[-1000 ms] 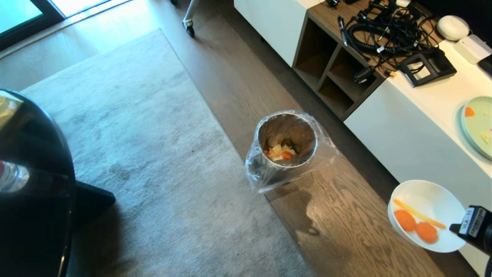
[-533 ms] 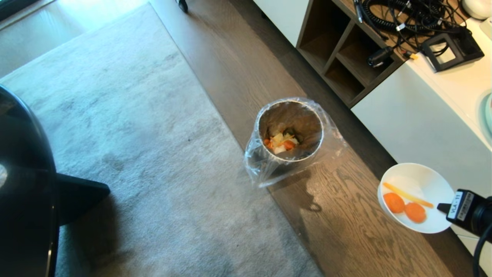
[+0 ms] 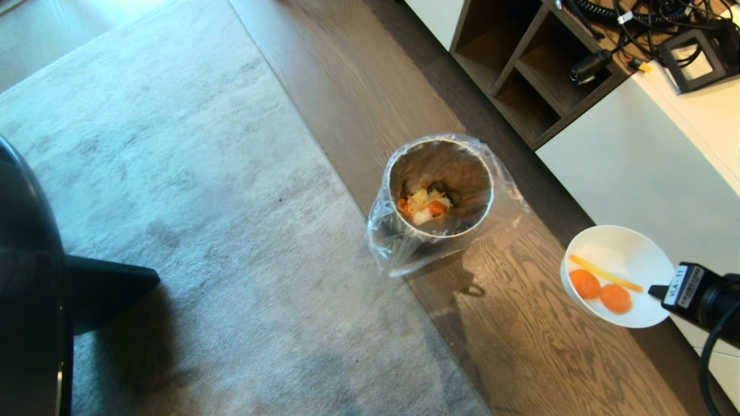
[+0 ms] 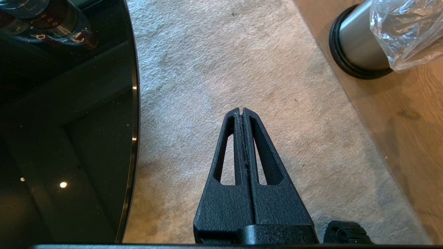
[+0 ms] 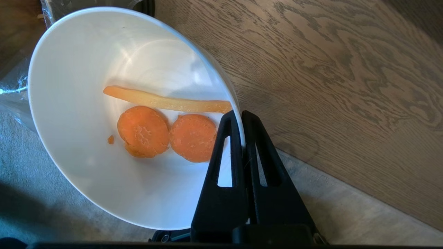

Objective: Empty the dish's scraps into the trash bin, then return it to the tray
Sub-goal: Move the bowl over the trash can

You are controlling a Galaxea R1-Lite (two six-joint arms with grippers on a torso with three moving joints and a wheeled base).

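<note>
The dish, a glossy white bowl, hangs over the wooden floor to the right of the trash bin. My right gripper is shut on its rim. The scraps lie inside: two orange slices and a thin yellow-orange strip. In the right wrist view the jaws of the right gripper pinch the dish wall, next to the slices and strip. The metal bin, lined with a clear bag, holds food waste. My left gripper is shut and parked over the carpet. The tray is out of view.
A white cabinet with open wooden shelves and cables on top runs along the right. A grey carpet covers the floor left of the bin. A glossy black round table stands at the left.
The whole head view has shifted, so the camera has tipped. The right gripper has carried the dish a little nearer the trash bin. The scraps still lie in the dish.
</note>
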